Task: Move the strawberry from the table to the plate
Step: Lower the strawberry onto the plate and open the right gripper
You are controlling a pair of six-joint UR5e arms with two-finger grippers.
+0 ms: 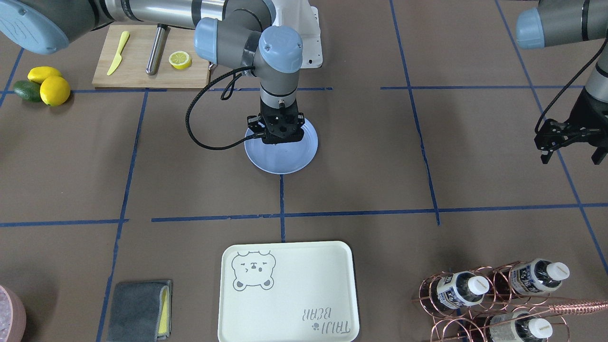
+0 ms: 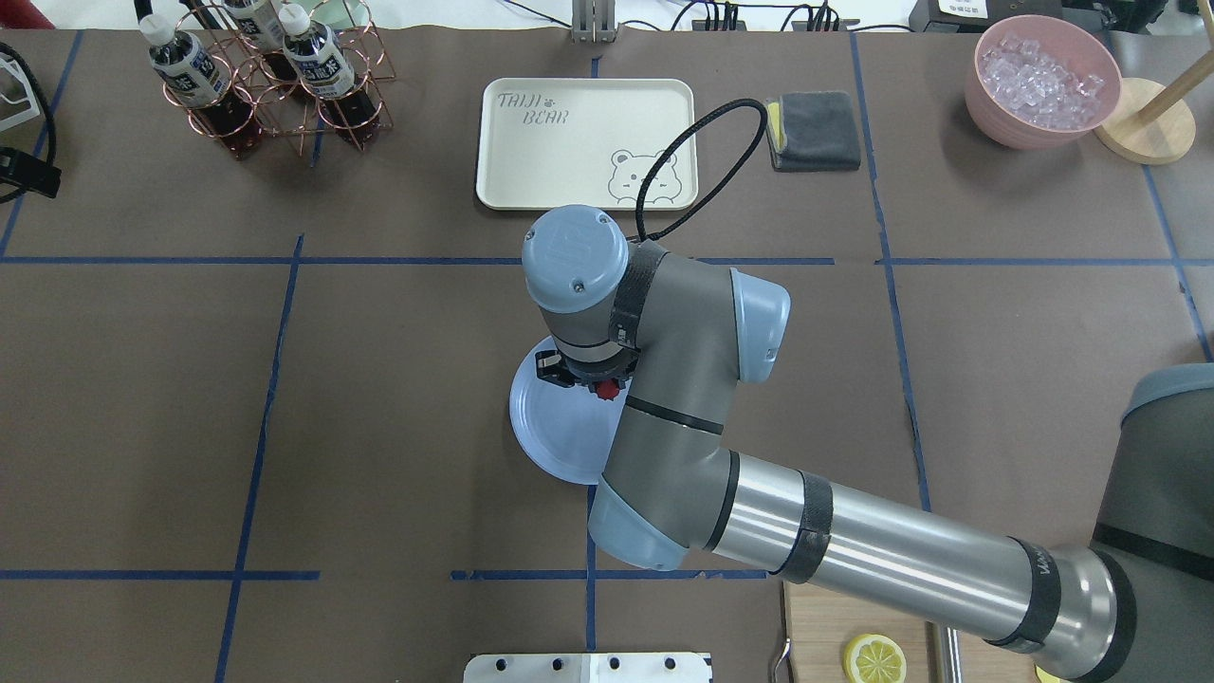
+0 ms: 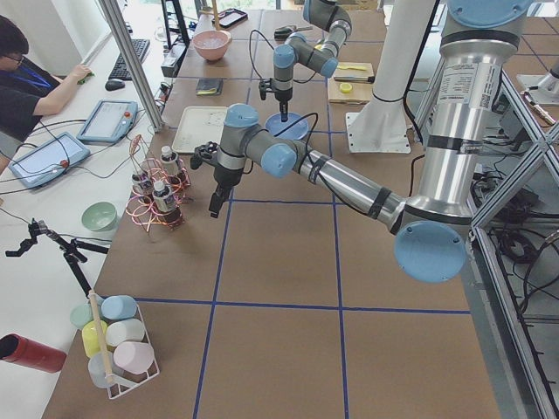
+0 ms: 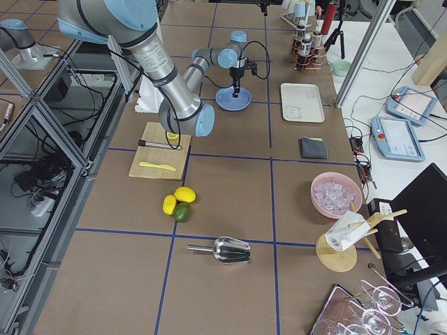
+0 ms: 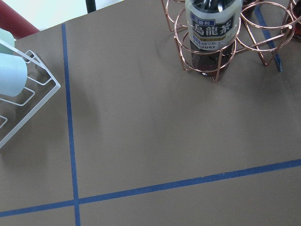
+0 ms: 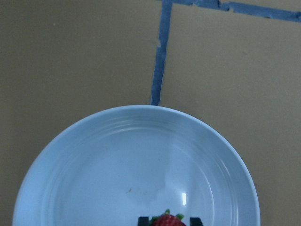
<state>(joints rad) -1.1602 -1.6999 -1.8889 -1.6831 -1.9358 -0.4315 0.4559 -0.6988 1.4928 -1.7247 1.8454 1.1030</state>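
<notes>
My right gripper (image 1: 280, 137) hangs point-down over the light-blue plate (image 1: 285, 160) in the middle of the brown-paper table (image 1: 380, 156). It is shut on the strawberry (image 6: 167, 220), which shows as a small red berry with green leaves between the two dark fingertips in the right wrist view. From overhead the strawberry (image 2: 607, 388) peeks out under the wrist, above the plate (image 2: 550, 432). Whether the berry touches the plate (image 6: 117, 160) I cannot tell. My left gripper (image 1: 571, 157) hovers far off to the side, open and holding nothing.
A wooden cutting board (image 1: 137, 71) with a yellow knife, a steel rod and a lemon half (image 1: 180, 60) lies by the robot's base. Two lemons (image 1: 54, 90) and an avocado sit beside it. A bear-print tray (image 1: 287, 292), a grey cloth (image 1: 140, 308) and a copper bottle rack (image 1: 494, 297) line the far edge.
</notes>
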